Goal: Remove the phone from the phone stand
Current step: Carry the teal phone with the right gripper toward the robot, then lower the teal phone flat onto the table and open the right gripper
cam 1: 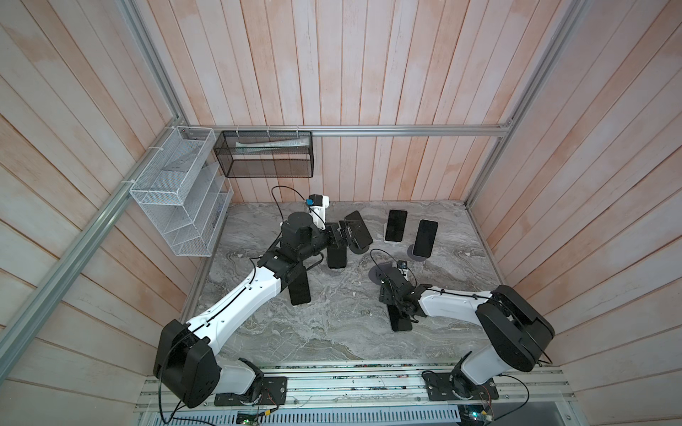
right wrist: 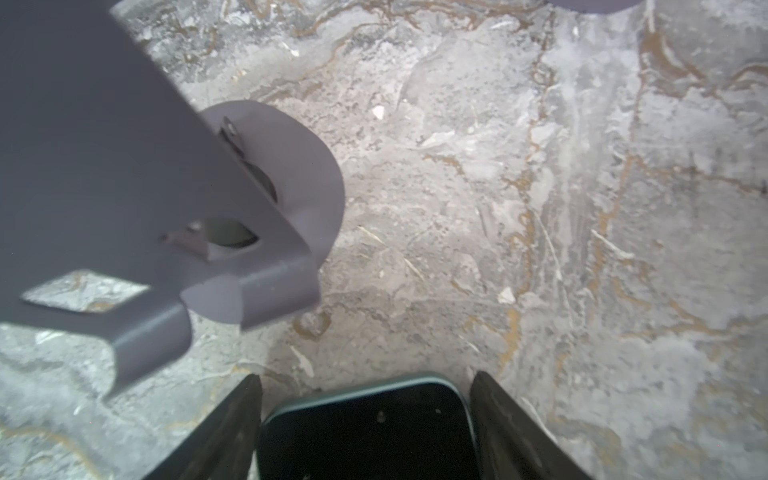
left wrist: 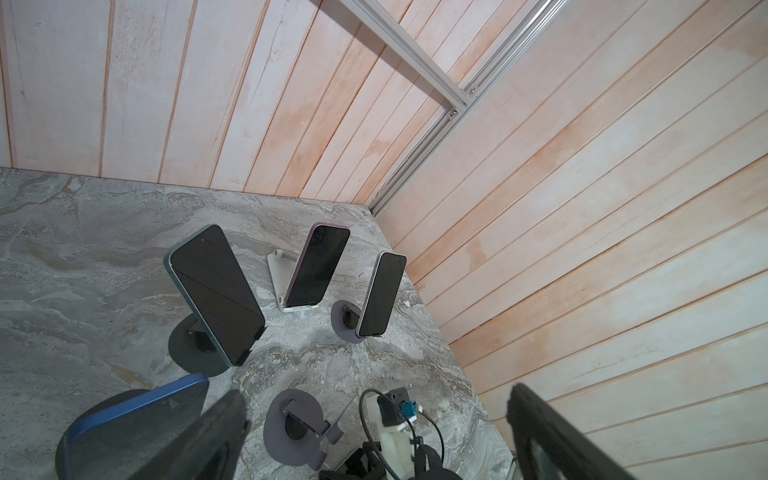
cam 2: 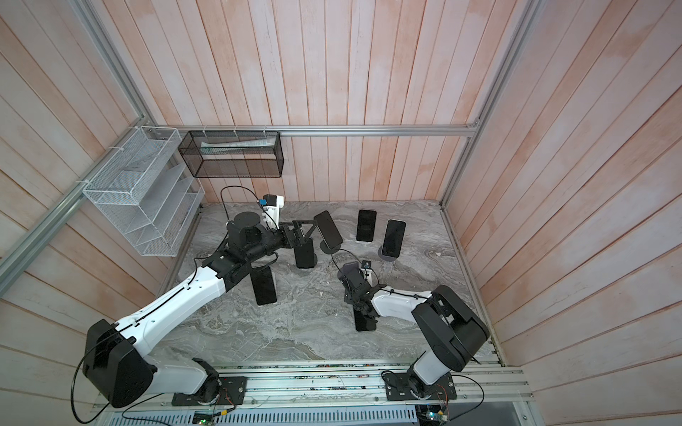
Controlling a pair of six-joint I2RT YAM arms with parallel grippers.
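A dark phone [right wrist: 370, 432] with a teal edge lies flat on the marble table [cam 1: 332, 332], in front of an empty grey phone stand [right wrist: 291, 166]. My right gripper [right wrist: 368, 376] is low over the phone's far end, its fingers against both long edges, shut on it. In both top views the phone [cam 1: 401, 322] juts out toward the front from under the right gripper [cam 1: 398, 306]. My left gripper [cam 1: 345, 236] hangs open at the back, beside a teal-cased phone [cam 1: 360, 228] on a black round stand [left wrist: 195, 349] and above a blue-cased phone [left wrist: 137, 424].
A purple-cased phone [cam 1: 395, 225] leans on a white stand and a white-edged phone [cam 1: 425, 238] on a grey round stand. Another phone [cam 1: 299, 289] lies flat under the left arm. A white wire rack [cam 1: 177, 191] and a black mesh basket [cam 1: 264, 155] hang on the walls.
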